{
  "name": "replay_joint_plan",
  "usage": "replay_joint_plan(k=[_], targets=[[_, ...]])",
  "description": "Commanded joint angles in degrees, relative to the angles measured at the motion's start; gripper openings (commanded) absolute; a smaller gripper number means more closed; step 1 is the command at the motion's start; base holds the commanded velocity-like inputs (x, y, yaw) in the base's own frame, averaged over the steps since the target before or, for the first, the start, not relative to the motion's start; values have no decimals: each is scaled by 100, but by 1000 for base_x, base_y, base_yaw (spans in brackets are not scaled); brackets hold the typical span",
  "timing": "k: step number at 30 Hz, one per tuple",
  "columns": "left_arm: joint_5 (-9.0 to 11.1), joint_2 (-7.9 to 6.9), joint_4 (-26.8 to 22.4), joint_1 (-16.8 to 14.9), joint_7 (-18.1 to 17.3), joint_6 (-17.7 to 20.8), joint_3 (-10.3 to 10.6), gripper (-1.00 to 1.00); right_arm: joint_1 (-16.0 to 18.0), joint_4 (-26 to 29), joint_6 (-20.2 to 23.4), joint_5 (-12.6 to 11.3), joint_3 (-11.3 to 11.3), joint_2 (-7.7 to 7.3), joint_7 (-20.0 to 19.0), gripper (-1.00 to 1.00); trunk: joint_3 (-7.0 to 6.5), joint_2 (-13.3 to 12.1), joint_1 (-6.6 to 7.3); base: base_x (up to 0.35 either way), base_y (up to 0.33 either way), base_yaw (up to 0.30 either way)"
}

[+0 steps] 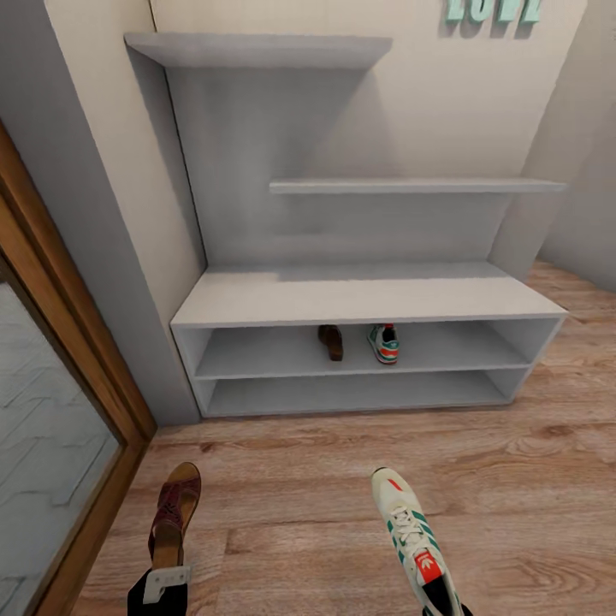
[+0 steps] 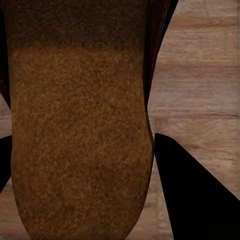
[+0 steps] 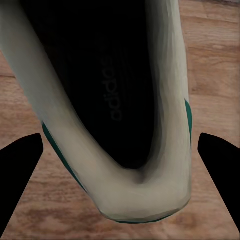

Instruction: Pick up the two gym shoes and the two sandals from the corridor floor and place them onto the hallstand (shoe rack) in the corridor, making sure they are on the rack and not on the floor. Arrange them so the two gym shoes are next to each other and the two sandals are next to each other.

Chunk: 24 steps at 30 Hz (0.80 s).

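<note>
My left gripper (image 1: 158, 595) is shut on the heel of a brown sandal (image 1: 175, 513), held above the corridor floor (image 1: 299, 496) with its toe toward the hallstand (image 1: 359, 295). In the left wrist view the sandal's sole (image 2: 80, 100) sits between the dark fingers (image 2: 195, 200). My right gripper (image 1: 445, 603) is shut on the heel of a white gym shoe (image 1: 406, 530) with green stripes. The right wrist view looks into that gym shoe (image 3: 115, 110) between the fingertips (image 3: 22, 165). A second sandal (image 1: 331, 341) and a second gym shoe (image 1: 384, 343) stand apart on the hallstand's upper low shelf.
The hallstand's bench top and bottom shelf (image 1: 359, 392) are bare, with two floating shelves (image 1: 411, 185) above. A wood-framed glass door (image 1: 51, 428) runs along the left. Open plank floor lies between me and the rack.
</note>
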State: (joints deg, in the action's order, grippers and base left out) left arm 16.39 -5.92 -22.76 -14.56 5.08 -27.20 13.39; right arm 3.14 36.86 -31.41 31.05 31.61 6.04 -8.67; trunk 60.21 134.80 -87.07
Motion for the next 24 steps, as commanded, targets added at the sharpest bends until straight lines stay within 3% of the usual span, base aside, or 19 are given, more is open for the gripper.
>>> replay_joint_plan(k=[1, 20, 24], targets=[[4, -6, -1, -3, 55, -14, 49, -100, 7, 5, -28, 28, 52, 3, -59, -100, 5, 2, 1, -6, 2, -8], [-19, -4, 3, -3, 47, -3, 60, -100, 4, 33, -32, -8, 79, -6, -43, -100, 5, 2, 1, 0, 0, -1], [-44, 56, -29, -48, 59, 84, 95, -100, 6, 395, -4, -9, 97, -32, -35, -100, 5, 2, 1, 0, 0, 0]])
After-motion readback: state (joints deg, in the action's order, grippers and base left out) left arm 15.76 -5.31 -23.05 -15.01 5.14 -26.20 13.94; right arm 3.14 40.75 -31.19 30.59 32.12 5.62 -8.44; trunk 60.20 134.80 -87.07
